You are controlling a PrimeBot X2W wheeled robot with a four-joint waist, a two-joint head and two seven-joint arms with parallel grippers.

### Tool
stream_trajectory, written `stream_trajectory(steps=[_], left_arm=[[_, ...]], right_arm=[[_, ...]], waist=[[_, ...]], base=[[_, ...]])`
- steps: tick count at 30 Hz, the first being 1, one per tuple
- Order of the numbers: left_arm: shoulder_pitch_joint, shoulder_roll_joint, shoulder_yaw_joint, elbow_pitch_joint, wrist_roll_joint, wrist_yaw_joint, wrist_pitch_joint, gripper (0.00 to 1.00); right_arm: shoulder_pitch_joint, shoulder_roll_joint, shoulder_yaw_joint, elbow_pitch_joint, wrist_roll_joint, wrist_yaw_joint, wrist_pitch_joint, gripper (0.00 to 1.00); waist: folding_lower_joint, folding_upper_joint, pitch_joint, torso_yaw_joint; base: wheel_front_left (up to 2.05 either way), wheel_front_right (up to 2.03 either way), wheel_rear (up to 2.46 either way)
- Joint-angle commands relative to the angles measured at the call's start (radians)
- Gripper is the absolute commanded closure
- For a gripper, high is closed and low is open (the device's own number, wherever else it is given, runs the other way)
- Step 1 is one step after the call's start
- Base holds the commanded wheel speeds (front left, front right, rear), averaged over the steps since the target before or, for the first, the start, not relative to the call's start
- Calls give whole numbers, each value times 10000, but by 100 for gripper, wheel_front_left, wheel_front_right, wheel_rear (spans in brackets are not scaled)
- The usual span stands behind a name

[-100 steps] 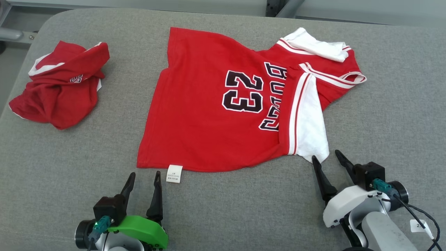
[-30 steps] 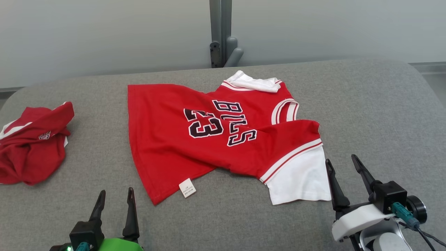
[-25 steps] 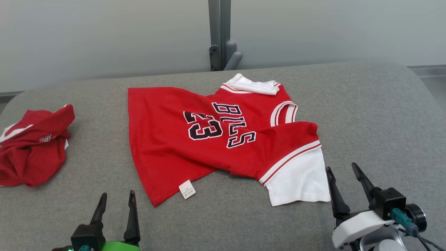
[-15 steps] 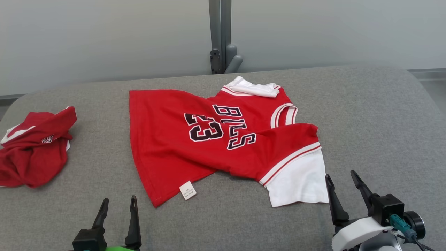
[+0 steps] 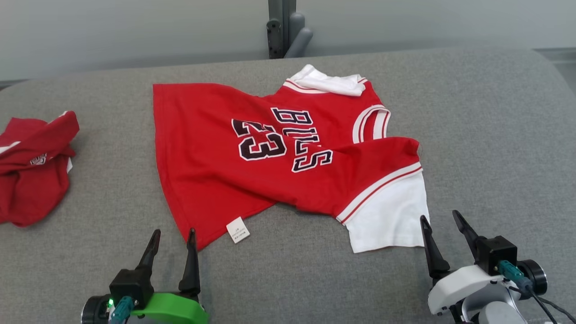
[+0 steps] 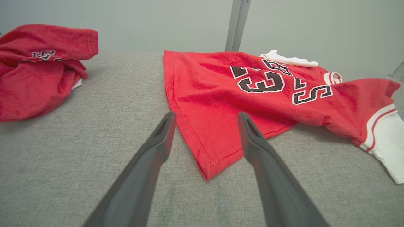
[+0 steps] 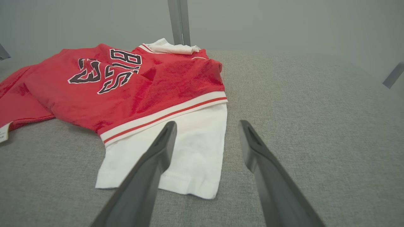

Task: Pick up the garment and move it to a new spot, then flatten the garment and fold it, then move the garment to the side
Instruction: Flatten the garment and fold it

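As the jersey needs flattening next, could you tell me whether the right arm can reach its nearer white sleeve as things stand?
Probably yes: the right gripper stands open just short of the nearer white sleeve, with only bare grey cushion between them.

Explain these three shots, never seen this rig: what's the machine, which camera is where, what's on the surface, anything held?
It is a wheeled robot with two arms. The wide picture comes from a camera on its head, looking down at a grey padded surface. At the bottom are its left gripper, green shell, and right gripper, white shell. The other two pictures come from wrist cameras, each looking along that arm's own two dark fingers. On the surface lie a red jersey numbered 23, spread but wrinkled, and a second red garment, crumpled, at the left. The left gripper points at the jersey's hem corner, the right at its white sleeve. Both are open and hold nothing.
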Motion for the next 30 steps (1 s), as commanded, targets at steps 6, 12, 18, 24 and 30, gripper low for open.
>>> stream_trajectory(steps=[6, 12, 18, 24, 30], left_arm=[[-622, 32, -128, 330, -67, -40, 2, 0], [-808, 32, -208, 497, -65, -70, 0, 0], [-872, 34, -180, 545, -76, -76, 0, 0], [-915, 32, -153, 598, -132, -101, 0, 0], [-927, 32, -191, 700, -382, -204, 2, 0]], right_arm=[[-550, -33, -40, 836, -42, -18, -20, 0], [-673, -14, -208, 1930, -163, -18, -13, 0], [-894, 33, 19, 2581, 55, -18, 23, 72], [-1065, -7, 294, 2658, 341, -18, 43, 100], [-907, -229, -150, 1882, 411, -18, -6, 100]], waist=[[0, -1, 1251, -36], [0, -1, 1340, 45], [0, -1, 1380, 79], [0, -1, 1427, 72], [0, -1, 1399, -5]], base=[[0, 0, 0], [0, 0, 0], [0, 0, 0], [0, 0, 0], [0, 0, 0]])
